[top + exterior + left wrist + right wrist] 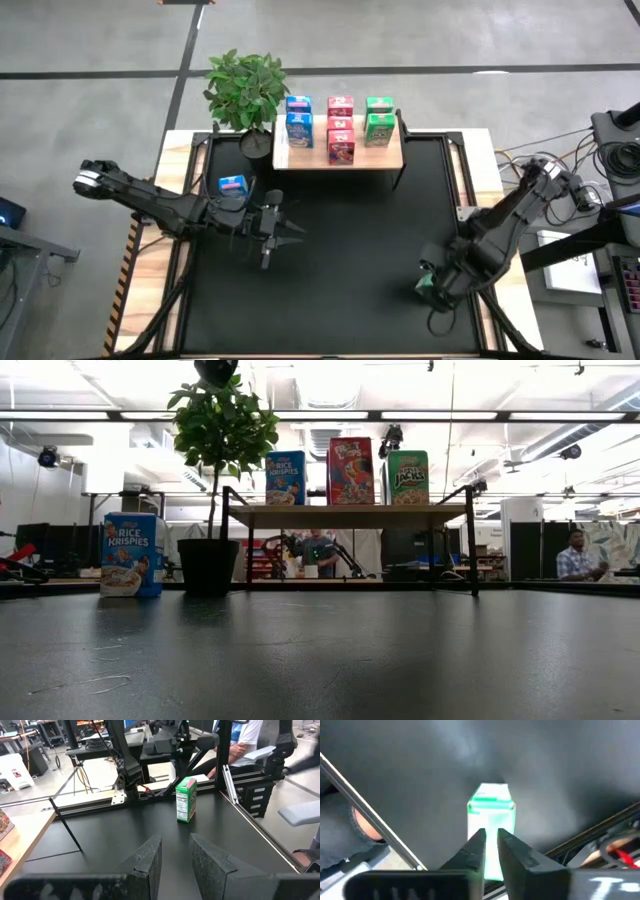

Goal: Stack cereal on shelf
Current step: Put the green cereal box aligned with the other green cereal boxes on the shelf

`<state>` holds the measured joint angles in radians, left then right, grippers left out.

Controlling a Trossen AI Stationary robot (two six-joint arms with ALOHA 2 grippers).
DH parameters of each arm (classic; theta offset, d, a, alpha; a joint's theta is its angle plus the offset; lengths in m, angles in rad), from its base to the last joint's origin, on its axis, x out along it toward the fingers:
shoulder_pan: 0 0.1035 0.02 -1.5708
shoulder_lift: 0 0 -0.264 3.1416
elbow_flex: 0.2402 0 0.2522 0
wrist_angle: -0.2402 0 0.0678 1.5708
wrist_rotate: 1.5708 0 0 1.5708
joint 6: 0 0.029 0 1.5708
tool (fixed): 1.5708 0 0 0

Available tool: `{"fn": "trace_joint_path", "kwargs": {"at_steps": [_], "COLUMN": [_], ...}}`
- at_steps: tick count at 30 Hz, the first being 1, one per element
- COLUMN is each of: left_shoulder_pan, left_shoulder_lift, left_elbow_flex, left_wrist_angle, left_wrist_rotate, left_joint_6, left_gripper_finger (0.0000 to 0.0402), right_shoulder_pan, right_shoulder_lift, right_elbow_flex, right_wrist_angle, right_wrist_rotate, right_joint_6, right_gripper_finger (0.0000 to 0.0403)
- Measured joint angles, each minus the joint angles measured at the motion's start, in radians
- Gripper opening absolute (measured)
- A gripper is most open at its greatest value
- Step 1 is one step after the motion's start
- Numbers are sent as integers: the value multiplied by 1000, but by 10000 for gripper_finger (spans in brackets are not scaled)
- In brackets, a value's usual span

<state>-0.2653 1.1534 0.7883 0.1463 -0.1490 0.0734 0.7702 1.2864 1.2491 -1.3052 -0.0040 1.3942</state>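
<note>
The light-wood shelf [388,155] [350,516] stands at the far edge of the mat. It carries two blue cartons [299,128], three red-pink ones [341,150] and two green ones [379,128]. Another blue carton [232,185] [130,554] stands upright on the mat, left of the shelf. A third green carton [186,800] [490,800] stands upright near the mat's near right corner. My right gripper [491,837] [430,285] hangs over it, pointing down, with a narrow gap between the fingers. My left gripper [176,845] [290,228] hovers mid-left, narrowly open, pointing toward the right edge.
A potted plant [245,88] [222,430] stands at the shelf's left end. Metal frame rails [125,800] run along the mat's edges. People sit in the room beyond the table [575,555]. Bare mat [350,250] lies between the two grippers.
</note>
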Motion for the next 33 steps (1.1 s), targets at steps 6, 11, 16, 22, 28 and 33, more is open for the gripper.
{"fn": "trace_joint_path", "kwargs": {"at_steps": [6, 11, 16, 22, 28, 33], "left_shoulder_pan": [0, 0, 0, 0, 0, 0], "left_shoulder_lift": [0, 0, 0, 0, 0, 0], "left_elbow_flex": [0, 0, 0, 0, 0, 0], "left_wrist_angle": [1, 3, 3, 3, 3, 3], "left_wrist_rotate": [-1, -1, -1, -1, -1, -1], "left_joint_6": [1, 4, 4, 4, 4, 4], "left_gripper_finger": [84, 84, 84, 84, 84, 84], "right_shoulder_pan": [33, 33, 33, 33, 33, 33], "right_shoulder_lift": [32, 80, 127, 148, 168, 180], "right_elbow_flex": [16, 17, 16, 15, 6, 2], "right_wrist_angle": [0, -43, -41, -40, -40, -40], "right_wrist_rotate": [-5, -55, -82, -82, -82, -82], "right_joint_6": [85, 108, 83, 80, 64, 60], "right_gripper_finger": [120, 207, 268, 279, 250, 209]}}
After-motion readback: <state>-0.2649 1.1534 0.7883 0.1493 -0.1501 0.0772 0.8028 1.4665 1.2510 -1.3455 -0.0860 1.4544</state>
